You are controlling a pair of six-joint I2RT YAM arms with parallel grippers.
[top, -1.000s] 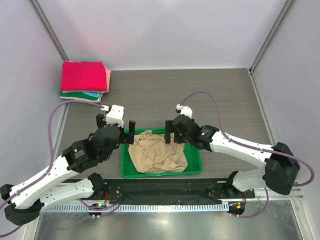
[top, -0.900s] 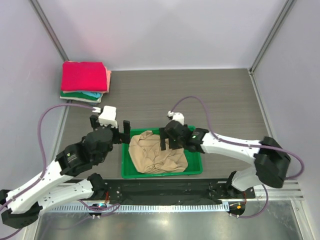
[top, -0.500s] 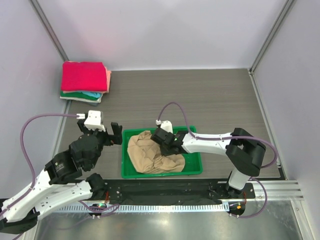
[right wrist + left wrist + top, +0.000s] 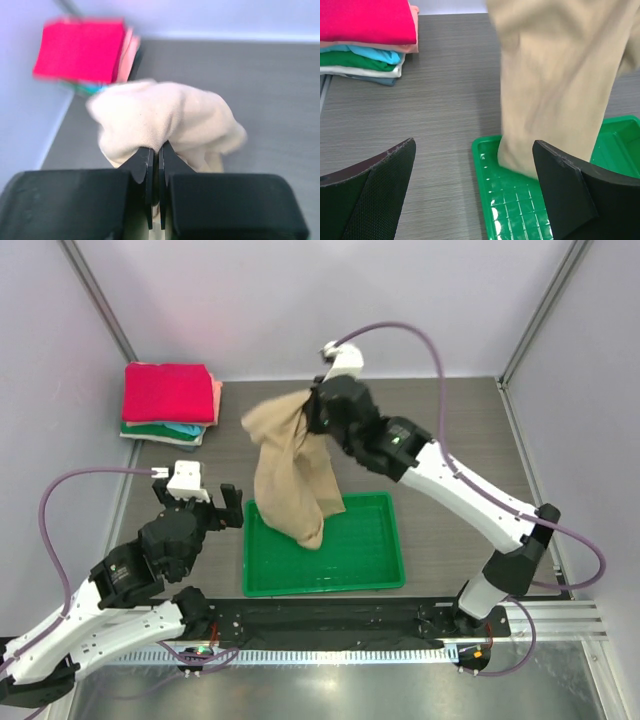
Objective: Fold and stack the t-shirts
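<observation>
Dangling from the clamped right tool (image 4: pixel 155 157), the tan t-shirt (image 4: pixel 295 480) hangs over the green tray (image 4: pixel 370 570); left tool (image 4: pixel 474 145), spread wide, waits beside that tray.

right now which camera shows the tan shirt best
The top external view: the whole tan shirt hangs from the right gripper over the green tray. The left wrist view catches only its blurred lower part; the right wrist view only the bunched top pinched between the fingers.
</observation>
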